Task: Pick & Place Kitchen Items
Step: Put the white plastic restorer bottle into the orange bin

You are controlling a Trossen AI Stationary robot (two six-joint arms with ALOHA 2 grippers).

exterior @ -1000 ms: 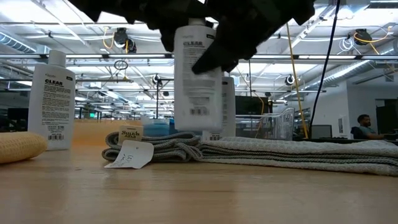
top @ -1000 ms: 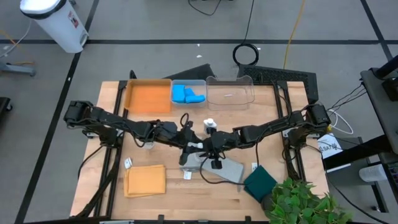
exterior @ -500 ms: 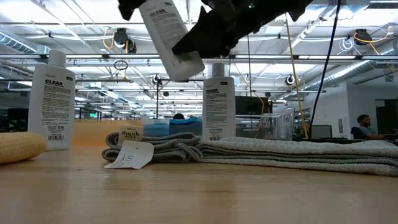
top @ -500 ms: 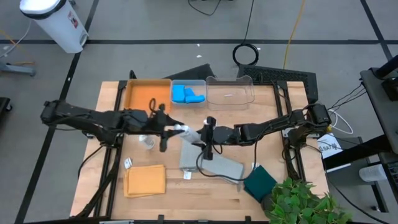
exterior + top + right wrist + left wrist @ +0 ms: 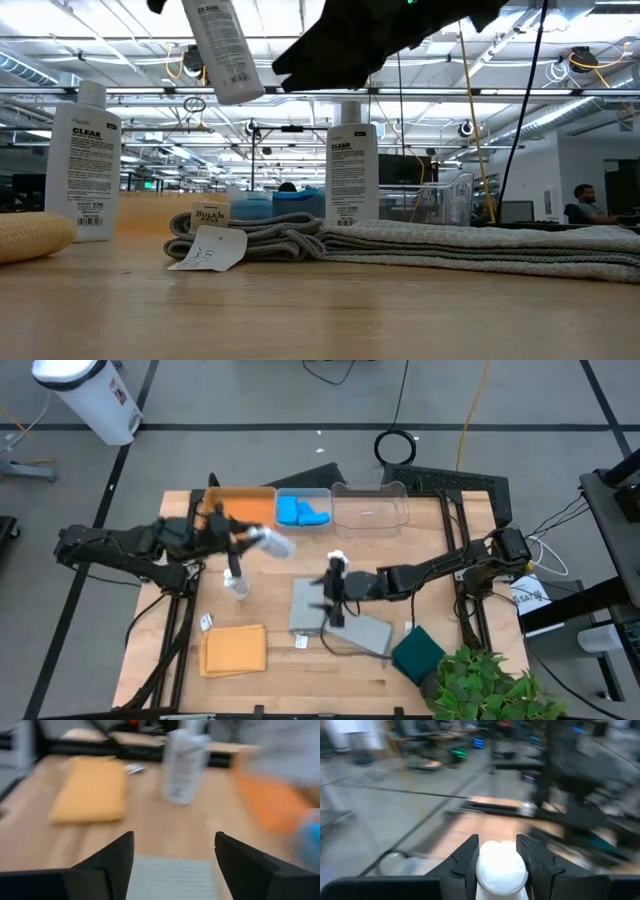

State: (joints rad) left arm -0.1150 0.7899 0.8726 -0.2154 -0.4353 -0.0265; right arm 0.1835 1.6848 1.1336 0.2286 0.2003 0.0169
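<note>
My left gripper (image 5: 243, 540) is shut on a white capped bottle (image 5: 272, 543) and holds it high above the table's left half, in front of the orange tray (image 5: 238, 515). A second bottle (image 5: 238, 586) stands on the wood below it. A third bottle (image 5: 337, 559) stands at the far edge of the grey cloth (image 5: 345, 628). My right gripper (image 5: 330, 598) hangs open over that cloth, beside the third bottle, with nothing between its fingers (image 5: 100, 865). Flat on the table lie an orange cloth (image 5: 233, 650) and a dark green one (image 5: 417, 652). Blue sponges (image 5: 301, 512) lie in a clear bin. My left gripper pinches the bottle's white cap between its two fingers (image 5: 465, 862). The fingers come nearly level from the table's left side and lie along the bottle. The bottle is lifted clear and slants, its bottom (image 5: 242, 97) lower and toward the right.
An empty clear bin (image 5: 370, 508) stands at the far edge, right of the sponge bin. A green plant (image 5: 485, 682) overhangs the near right corner. Small paper tags (image 5: 206, 622) lie on the wood by the cloths. Bare wood shows between the two standing bottles.
My left gripper has risen and drawn back toward the table's left and far edges with the bottle, which has tipped from upright to slanting. My right gripper has opened and stayed over the grey cloth.
</note>
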